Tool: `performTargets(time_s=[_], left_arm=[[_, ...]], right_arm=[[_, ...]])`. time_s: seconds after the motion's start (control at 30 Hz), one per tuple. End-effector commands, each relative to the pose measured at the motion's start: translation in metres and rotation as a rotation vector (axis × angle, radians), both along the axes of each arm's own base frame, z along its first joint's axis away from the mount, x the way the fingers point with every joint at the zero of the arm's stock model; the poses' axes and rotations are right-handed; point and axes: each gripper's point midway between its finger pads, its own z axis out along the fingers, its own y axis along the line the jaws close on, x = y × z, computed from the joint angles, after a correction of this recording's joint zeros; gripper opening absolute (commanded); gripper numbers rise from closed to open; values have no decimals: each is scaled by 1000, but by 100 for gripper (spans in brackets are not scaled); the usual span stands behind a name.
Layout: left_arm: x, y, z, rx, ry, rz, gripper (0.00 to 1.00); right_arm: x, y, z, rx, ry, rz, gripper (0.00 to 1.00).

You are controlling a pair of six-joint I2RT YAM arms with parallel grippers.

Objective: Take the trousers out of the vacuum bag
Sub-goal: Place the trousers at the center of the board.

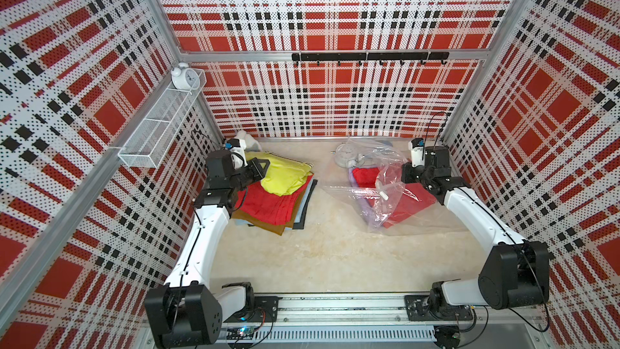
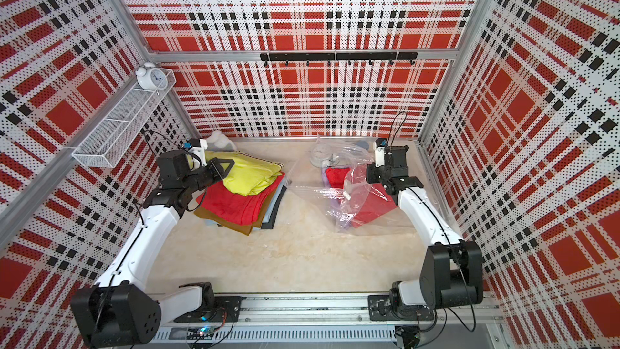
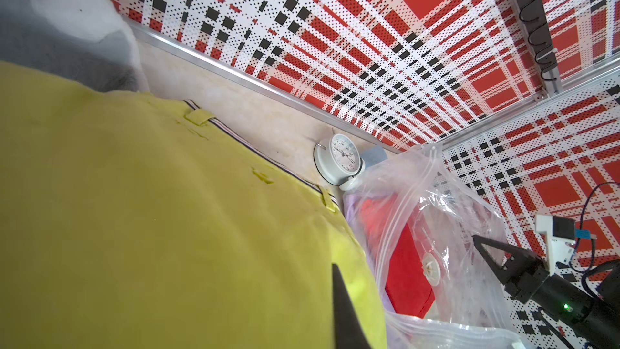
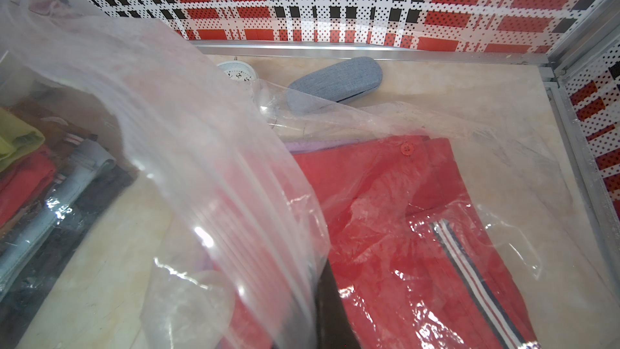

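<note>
I log the left pincer (image 1: pixel 260 166) nipped shut on the yellow-green trousers (image 1: pixel 285 176), topmost of the stack (image 1: pixel 268 211) of red, mustard-brown, light blue and charcoal pairs on the table (image 1: pixel 318 256), outside the bag. The right pincer (image 3: pixel 483 246) is fully closed, pinching the raised film of the vacuum bag (image 1: pixel 375 193), well apart from that stack. Bag contents I can see: red trousers (image 4: pixel 402 213) over a lilac pair (image 4: pixel 312 146).

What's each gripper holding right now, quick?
Left gripper: jaws shut on the yellow-green trousers.
Right gripper: jaws shut on the vacuum bag, lifting its plastic.
</note>
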Motion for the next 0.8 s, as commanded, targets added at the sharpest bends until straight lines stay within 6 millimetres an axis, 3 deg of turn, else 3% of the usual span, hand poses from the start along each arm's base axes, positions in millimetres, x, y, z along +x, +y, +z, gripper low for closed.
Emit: performTargets(time_s=[0.0,0.23,0.47,0.6,0.77], left_arm=[[-8,8,10,20,-56,-9,0],[-23,7,-28,0,48,-13,0],[-41,6,-41,-2,103,-1,0],[-51,9,-60,1,160,20,0],[-60,23,-87,13,238,108,10]], right_arm=[[2,3,11,15,-24,3,0],[3,2,8,10,-16,-2,0],[5,3,7,11,-15,-1,0],[7,5,6,12,-13,5,0],[8,6,7,13,-15,11,0]])
